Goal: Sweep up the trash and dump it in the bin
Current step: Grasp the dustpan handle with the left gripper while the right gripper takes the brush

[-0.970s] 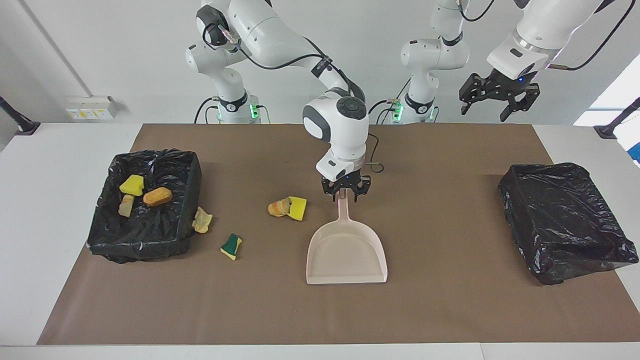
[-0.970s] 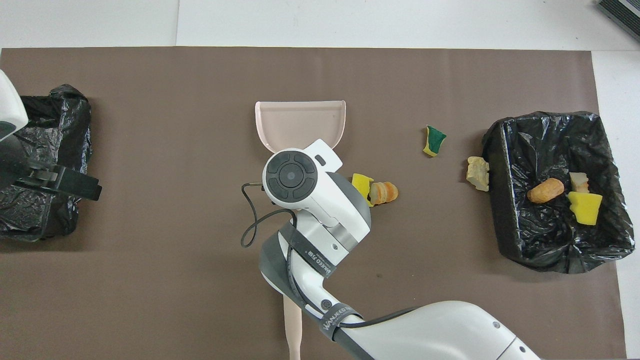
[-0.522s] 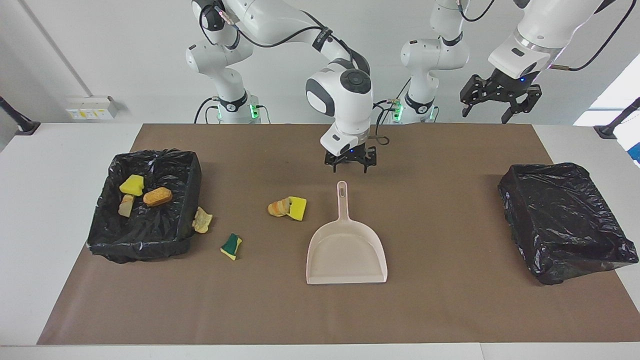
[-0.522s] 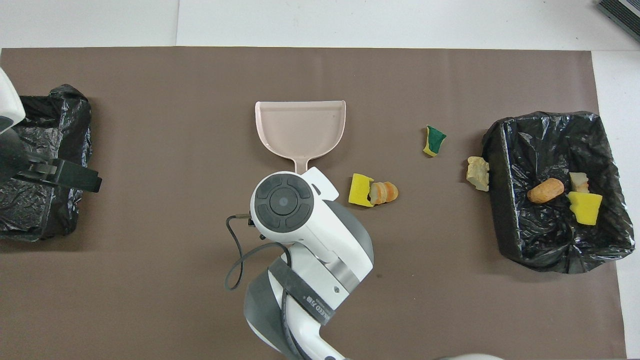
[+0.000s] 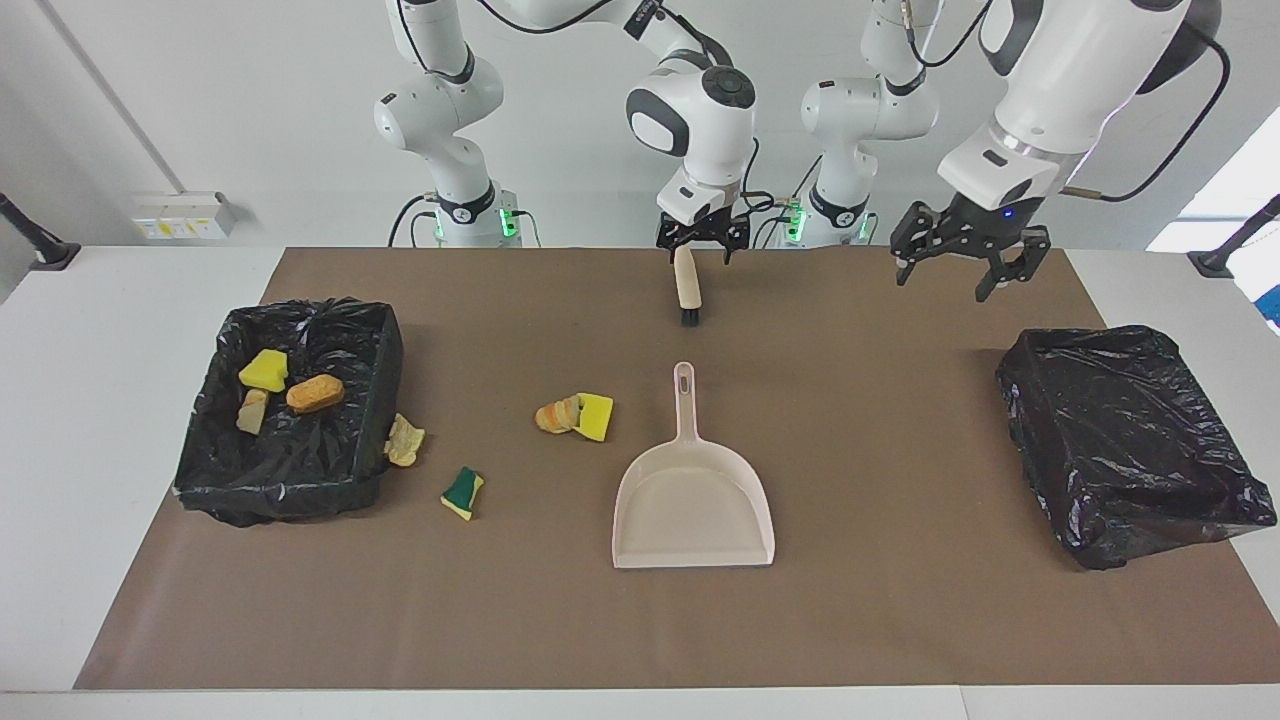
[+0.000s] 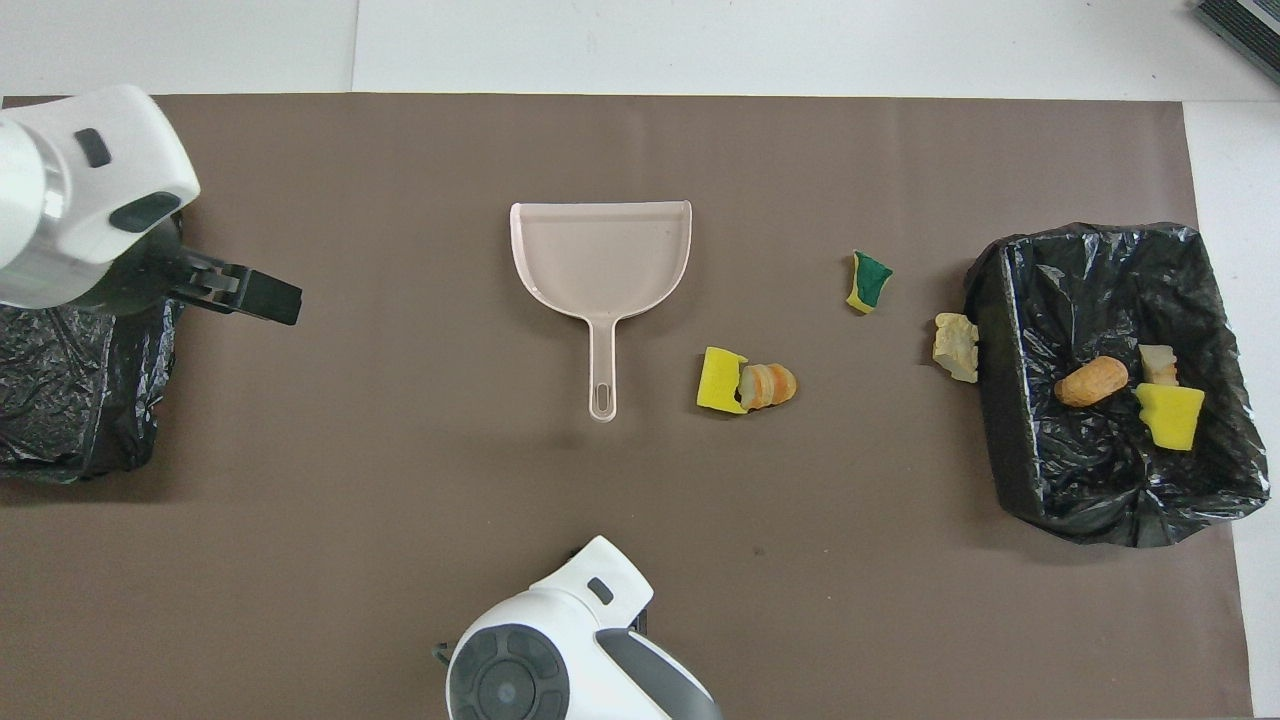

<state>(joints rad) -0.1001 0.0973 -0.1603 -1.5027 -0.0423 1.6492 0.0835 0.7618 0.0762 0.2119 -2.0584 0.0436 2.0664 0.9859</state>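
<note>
Brown tabletop [image 5: 900,620] is holding 4 loose scraps while both tools, right tool [image 5: 703,238] over the brush [image 5: 688,290] and left tool [image 5: 958,258], are hanging open, empty; gripping that brush seems next.

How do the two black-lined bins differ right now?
The bin at the right arm's end holds three scraps: a yellow sponge chunk and two bread-like lumps; the bin at the left arm's end shows none. A tan scrap lies against the first; nothing lies against the second. Both have black bag liners.
</note>
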